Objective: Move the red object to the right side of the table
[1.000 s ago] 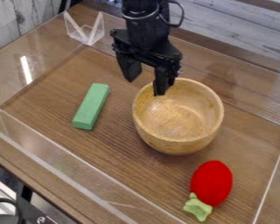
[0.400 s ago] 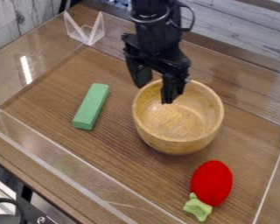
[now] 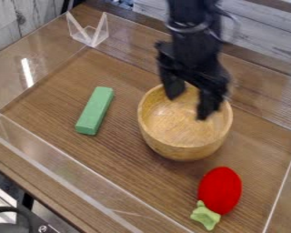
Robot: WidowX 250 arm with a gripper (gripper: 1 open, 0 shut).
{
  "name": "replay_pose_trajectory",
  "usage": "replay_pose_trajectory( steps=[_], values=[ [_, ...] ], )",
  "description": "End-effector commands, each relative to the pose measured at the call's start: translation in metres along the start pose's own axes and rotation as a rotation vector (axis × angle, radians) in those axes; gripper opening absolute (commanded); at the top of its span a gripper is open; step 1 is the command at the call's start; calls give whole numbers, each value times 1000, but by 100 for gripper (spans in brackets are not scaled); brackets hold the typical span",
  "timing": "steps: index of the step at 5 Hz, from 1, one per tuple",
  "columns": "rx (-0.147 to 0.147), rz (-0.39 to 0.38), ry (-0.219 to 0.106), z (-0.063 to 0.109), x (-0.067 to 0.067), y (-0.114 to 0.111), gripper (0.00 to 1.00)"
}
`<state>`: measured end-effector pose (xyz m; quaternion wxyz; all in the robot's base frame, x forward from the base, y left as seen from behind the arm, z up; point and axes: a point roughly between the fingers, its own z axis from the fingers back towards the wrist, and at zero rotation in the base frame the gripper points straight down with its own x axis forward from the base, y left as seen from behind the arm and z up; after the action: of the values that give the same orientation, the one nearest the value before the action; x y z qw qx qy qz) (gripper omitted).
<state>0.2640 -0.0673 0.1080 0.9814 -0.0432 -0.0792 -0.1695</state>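
Since the earlier frames we see the arm's gripper (image 3: 195,98) has swung across to the right of the picture: it hung over the bowl's left rim before, and it now hangs over the right half of the wooden bowl (image 3: 185,121). Its outline is a little blurred. It points straight down, and its black fingers (image 3: 207,102) are spread wide apart with nothing between them. We cannot tell whether the fingertips dip below the bowl's rim or hover just above it.

Nothing else has shifted. We find the red toy fruit (image 3: 220,188) lying on the dark wood-grain surface (image 3: 124,164) toward the front right corner, near the bowl but apart from it and clear of the fingers. Its small green stem (image 3: 205,217) points toward the front edge. It sits close to the clear wall on the right side without our being able to say that it touches that wall.

A green block (image 3: 95,110) lies flat on the surface to the left of the bowl, well apart from the red fruit, with its long side running roughly front to back. At the back left we see a small clear plastic stand (image 3: 87,29) just beyond the low clear walls.
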Motion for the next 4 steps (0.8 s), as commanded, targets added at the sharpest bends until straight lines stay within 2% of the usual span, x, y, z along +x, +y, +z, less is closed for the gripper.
replay_pose_trajectory(
  steps=[1,2,3,4],
  values=[
    [17,7,-55,18,5,-20,100],
    [26,33,-57,24,-3,-31,100],
    [31,65,-59,28,-11,-36,0],
    [52,133,-61,26,-11,-51,100]
  ],
)
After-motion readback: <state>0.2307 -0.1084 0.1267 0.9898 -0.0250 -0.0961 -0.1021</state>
